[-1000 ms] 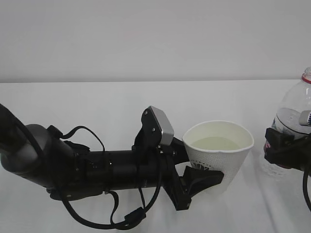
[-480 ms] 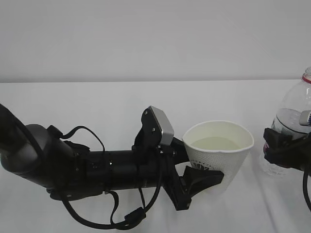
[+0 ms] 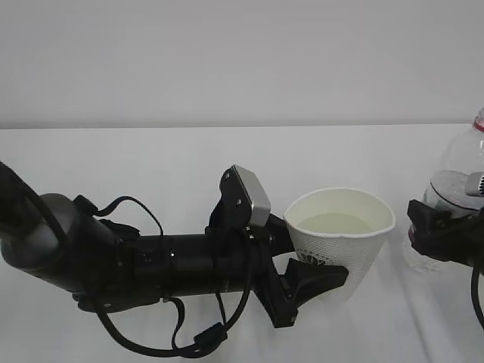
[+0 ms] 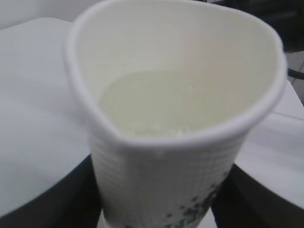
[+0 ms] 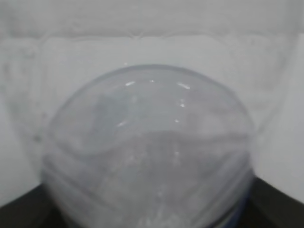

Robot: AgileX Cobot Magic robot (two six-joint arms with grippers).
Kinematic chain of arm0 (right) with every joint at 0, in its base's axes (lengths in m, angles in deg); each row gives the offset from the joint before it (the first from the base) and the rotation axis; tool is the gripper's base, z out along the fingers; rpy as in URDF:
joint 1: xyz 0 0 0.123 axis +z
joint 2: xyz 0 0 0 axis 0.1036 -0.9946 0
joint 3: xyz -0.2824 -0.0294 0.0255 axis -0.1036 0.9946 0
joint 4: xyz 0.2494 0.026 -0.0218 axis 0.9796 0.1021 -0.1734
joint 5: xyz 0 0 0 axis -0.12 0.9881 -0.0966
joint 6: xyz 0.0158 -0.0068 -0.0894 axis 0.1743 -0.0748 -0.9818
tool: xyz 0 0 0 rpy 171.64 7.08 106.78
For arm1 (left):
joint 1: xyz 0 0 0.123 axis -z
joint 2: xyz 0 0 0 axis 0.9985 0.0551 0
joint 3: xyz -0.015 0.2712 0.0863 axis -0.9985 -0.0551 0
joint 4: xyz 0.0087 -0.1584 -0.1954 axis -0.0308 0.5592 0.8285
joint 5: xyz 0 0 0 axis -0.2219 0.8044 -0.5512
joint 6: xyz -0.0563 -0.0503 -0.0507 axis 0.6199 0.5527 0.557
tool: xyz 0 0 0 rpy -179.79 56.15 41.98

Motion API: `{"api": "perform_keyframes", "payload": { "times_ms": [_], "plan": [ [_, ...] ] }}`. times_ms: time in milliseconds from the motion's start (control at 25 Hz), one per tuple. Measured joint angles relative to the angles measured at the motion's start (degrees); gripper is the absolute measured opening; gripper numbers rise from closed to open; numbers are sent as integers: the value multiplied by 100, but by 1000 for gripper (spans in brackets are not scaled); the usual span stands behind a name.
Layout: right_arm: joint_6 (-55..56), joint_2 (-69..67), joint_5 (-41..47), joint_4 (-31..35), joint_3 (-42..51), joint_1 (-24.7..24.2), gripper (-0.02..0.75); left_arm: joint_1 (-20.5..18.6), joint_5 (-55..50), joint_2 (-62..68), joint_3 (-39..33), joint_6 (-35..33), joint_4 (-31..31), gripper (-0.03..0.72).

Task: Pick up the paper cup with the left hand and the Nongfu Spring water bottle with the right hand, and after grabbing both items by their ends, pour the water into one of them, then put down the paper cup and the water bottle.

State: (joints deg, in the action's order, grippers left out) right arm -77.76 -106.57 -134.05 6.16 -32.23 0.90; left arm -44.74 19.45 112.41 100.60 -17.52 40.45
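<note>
White paper cup [image 3: 342, 238], pale water [image 3: 336, 224] inside.

Small white tapered paper cup [image 3: 342, 240]: matt paper, wall embossed with a fine grid texture, smooth rolled rim, cream interior holding clear, faintly glossy water [image 4: 161, 102]. Clear ribbed plastic water bottle [image 3: 454, 181]: transparent, glossy, with specular highlights on its shoulder. Bulky black arm [image 3: 151, 261]: matt black casing and rubbery black cables, brushed silver-grey plate [image 3: 252, 193]; white table surface [image 3: 151, 162] smooth, matt.
</note>
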Motion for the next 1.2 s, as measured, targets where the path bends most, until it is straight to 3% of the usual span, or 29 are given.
{"api": "perform_keyframes", "payload": {
  "times_ms": [280,880,1200],
  "plan": [
    [0,0,0,-13,-12,0,581,0,0,0,0,0,0,474],
    [0,0,-15,-188,-12,0,589,0,0,0,0,0,0,474],
    [153,0,-316,-188,501,0,589,0,0,0,0,0,0,474]
  ]
}}
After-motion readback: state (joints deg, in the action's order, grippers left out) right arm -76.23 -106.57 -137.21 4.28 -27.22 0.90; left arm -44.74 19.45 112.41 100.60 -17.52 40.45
